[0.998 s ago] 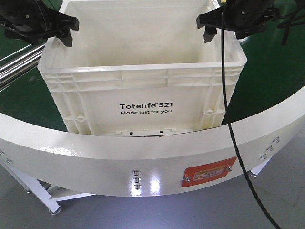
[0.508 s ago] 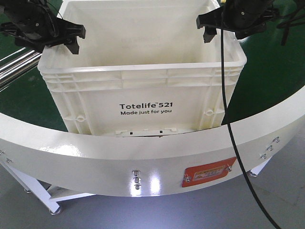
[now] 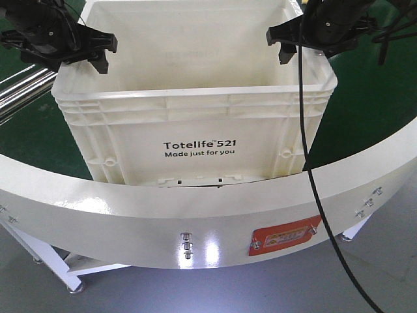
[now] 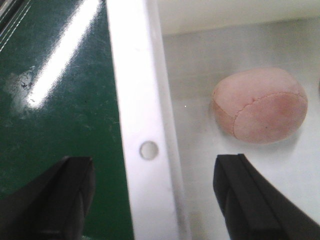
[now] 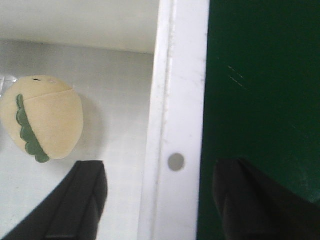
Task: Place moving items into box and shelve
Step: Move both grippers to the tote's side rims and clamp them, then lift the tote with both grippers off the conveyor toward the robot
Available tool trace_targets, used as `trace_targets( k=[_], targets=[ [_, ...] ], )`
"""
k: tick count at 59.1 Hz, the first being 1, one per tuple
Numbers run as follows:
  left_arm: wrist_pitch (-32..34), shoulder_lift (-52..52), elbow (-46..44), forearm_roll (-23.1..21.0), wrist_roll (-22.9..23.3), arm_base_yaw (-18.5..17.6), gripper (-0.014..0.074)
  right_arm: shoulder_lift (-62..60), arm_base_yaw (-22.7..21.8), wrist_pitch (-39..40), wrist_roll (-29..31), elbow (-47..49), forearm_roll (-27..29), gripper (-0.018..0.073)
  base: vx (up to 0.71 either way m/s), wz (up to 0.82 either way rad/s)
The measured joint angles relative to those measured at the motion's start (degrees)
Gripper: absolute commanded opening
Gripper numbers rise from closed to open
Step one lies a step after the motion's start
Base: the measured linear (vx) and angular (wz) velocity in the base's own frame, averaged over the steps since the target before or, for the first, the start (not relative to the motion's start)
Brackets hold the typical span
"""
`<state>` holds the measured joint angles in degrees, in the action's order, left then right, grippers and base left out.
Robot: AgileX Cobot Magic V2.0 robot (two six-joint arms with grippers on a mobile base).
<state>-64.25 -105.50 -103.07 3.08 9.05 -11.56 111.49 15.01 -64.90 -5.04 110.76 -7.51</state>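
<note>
- One box (image 3: 195, 124): white, ribbed rim, "Totelife 521 Made just for you" printed on near wall. Standing upright on green tabletop (image 3: 365, 98), just behind one white curved rail (image 3: 130, 208).
- At least three moving items, all lying on the box floor, none touched by a hand.
- Item 1: pinkish-beige piece (image 4: 259, 105), rounded with seams, near the left wall.
- Item 2: pale yellow piece (image 5: 42, 117) with one green scalloped band, near the right wall.
- Two hands, both up at rim height.
- Left hand (image 3: 104, 53) (image 4: 152, 197): released, jaws wide apart, grasping nothing. Straddling the left rim, one finger over the tabletop, the other over the box interior. Contact with the rim: cannot tell.
- Right hand (image 3: 280, 44) (image 5: 165, 200): released too, jaws wide, nothing between them but the right rim. One finger over the interior, the other over the tabletop.
- One round hole in the rim per wrist view, (image 4: 148, 150) and (image 5: 176, 161), each sitting between the fingers.
- One black cable (image 3: 306, 143) hanging from the right arm, crossing the near right corner of the box and the rail.
- One red-orange label (image 3: 285, 235) on the rail's near face, right of centre.
</note>
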Motion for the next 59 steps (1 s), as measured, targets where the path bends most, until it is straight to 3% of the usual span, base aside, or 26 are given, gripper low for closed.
trace_targets(
  k=[9, 24, 42, 59],
  targets=[
    [0.00, 0.00, 0.00, 0.59, 0.00, 0.00, 0.0533, 0.00, 0.00, -0.28, 0.00, 0.00, 0.00, 0.0281, 0.00, 0.00],
    [0.00, 0.00, 0.00, 0.85, 0.00, 0.00, 0.0322, 0.00, 0.00, -0.45, -0.19, 0.00, 0.71, 0.0113, 0.00, 0.00],
    [0.02, 0.00, 0.00, -0.30, 0.31, -0.19, 0.0136, 0.00, 0.00, -0.45, -0.19, 0.00, 0.83, 0.0092, 0.00, 0.00],
    [-0.03, 0.00, 0.00, -0.30, 0.37, -0.19, 0.0109, 0.00, 0.00, -0.45, -0.19, 0.00, 0.83, 0.0091, 0.00, 0.00]
  ],
)
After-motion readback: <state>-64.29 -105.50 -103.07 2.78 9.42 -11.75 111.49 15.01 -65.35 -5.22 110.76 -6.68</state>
